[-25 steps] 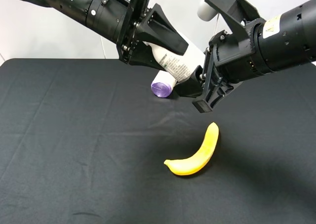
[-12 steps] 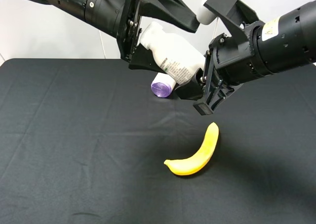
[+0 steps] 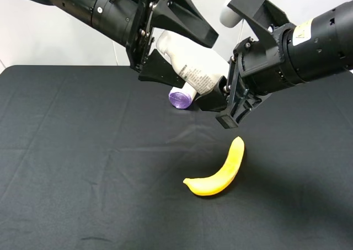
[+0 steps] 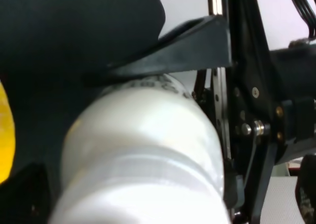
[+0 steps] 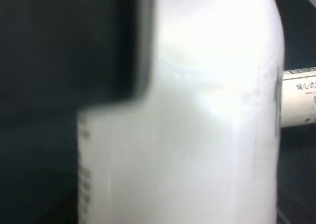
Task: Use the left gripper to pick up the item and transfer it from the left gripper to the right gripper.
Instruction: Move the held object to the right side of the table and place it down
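The left end effector, clamped on the item a second ago, now stands wide open. One broad finger sits above the bottle and the other below it, and neither seems to press on it. The item itself has barely shifted. It hangs in the air above and beyond the banana, tilted, with its cap end pointing up and away to the banana's left and its base end lower.

That base end is gripped by the right end effector, which is closed on it and carries the bottle alone. Its arm reaches in from high on the banana's right.

In the left wrist view the item takes up the lower middle of the frame as a white blur, with one dark finger just past it. In the right wrist view the item sits tight against a dark finger.

A white roll with a purple end lies on the black table beyond the banana and to its left, under the bottle. The banana rests on the table well apart from both arms.
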